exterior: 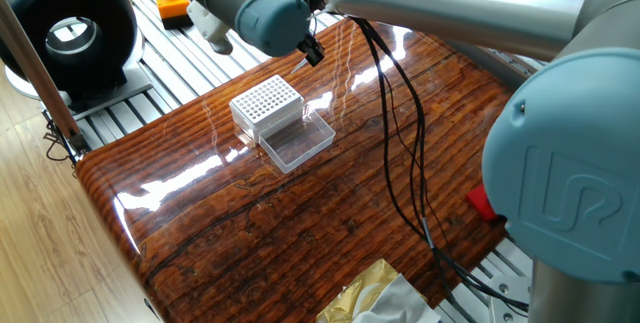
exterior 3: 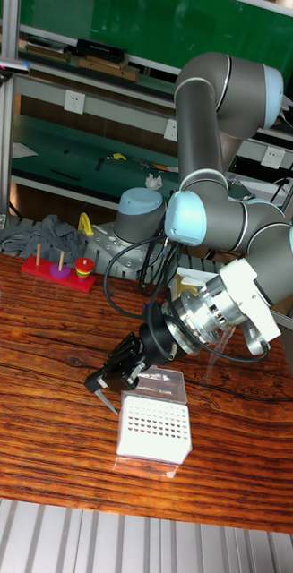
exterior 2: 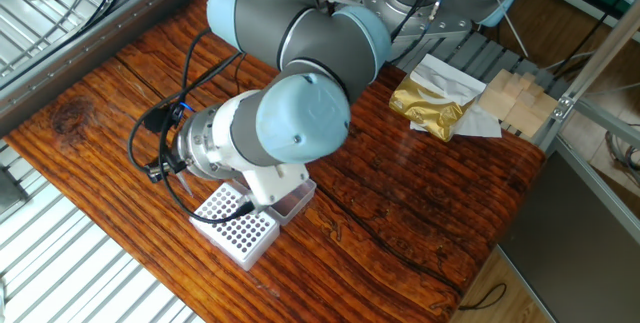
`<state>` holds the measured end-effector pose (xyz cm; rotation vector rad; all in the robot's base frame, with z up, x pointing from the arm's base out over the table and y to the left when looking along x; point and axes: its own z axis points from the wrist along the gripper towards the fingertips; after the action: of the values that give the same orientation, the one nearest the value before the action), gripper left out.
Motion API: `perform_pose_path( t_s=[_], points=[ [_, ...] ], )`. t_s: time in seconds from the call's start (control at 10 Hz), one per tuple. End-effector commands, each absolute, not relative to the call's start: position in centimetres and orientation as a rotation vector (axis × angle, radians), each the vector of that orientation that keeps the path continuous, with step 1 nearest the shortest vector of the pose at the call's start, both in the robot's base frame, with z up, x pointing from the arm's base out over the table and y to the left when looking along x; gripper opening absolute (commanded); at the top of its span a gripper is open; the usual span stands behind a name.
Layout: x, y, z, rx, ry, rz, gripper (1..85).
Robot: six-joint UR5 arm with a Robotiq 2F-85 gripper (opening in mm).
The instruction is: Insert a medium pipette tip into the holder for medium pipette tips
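Your end effector hangs above the surface, fingers pinched on a medium pipette tip. The holder for medium pipette tips sits at its 4 o'clock, lid open.

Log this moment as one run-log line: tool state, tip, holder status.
tool: above table beside holder, jaw closed on tip | pipette tip: thin dark tip at tool end, not inserted | holder: lid open, grid exposed
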<state>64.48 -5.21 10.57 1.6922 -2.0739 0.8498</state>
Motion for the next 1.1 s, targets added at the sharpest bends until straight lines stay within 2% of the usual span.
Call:
perform_pose_path(
  t_s=[0.0, 0.3, 1.0],
  points=[
    [64.5, -5.0, 10.6, 1.685, -2.087, 0.841, 1.0],
    [64.5, -2.5, 12.7, 1.624, -2.072, 0.838, 1.0],
    [65.7, -0.4, 12.4, 1.594, -2.074, 0.820, 1.0]
  ],
)
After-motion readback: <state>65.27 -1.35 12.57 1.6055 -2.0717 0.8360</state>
